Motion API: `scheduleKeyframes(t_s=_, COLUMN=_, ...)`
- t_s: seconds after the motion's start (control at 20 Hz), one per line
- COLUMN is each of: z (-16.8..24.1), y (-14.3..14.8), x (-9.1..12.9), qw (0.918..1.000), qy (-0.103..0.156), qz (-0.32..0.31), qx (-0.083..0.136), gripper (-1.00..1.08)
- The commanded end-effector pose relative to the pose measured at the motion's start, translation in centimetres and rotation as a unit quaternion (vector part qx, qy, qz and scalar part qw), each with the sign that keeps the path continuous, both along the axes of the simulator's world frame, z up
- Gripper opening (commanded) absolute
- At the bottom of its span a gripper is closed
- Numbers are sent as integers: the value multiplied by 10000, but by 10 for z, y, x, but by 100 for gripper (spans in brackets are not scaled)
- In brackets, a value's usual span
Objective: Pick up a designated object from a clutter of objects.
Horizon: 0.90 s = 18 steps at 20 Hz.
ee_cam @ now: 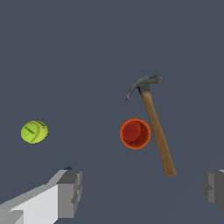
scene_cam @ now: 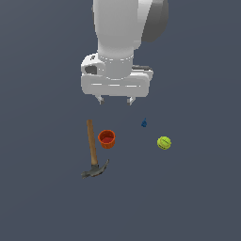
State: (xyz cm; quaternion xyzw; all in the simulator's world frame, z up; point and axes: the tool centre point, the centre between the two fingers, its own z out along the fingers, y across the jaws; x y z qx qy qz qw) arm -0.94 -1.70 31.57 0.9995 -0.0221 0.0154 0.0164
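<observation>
In the exterior view, the cup [scene_cam: 107,139] sits centrally, touching nothing. The hammer [scene_cam: 93,151] lies just beside it at nine o'clock, the clamp piece [scene_cam: 144,123] near at two, the ball [scene_cam: 164,142] farther at three.

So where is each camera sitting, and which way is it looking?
Exterior view: off the arm, looking down over the dark floor at the hammer, cup, tennis ball and tiny blue piece; the white arm and its open claw hang above them.
Wrist view: on the wrist, looking down past the claw; only its two fingers show at the picture's edge.
Shared: both show the hammer, cup and ball; the blue piece barely peeks out behind a finger.
</observation>
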Motion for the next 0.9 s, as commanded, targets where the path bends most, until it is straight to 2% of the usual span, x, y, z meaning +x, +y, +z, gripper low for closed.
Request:
scheduleKeyframes(t_s=0.0, z=-12, y=9, x=-1, qw=10000, qy=9, qz=14, qx=-1, gripper=100)
scheduleKeyframes(t_s=0.4, z=-71, y=52, x=-16, qw=10000, qy=33, qz=66, qx=6, gripper=100)
scheduleKeyframes(t_s=0.85, z=-153, y=113, x=-62, qw=9998, qy=80, qz=153, qx=59, gripper=100)
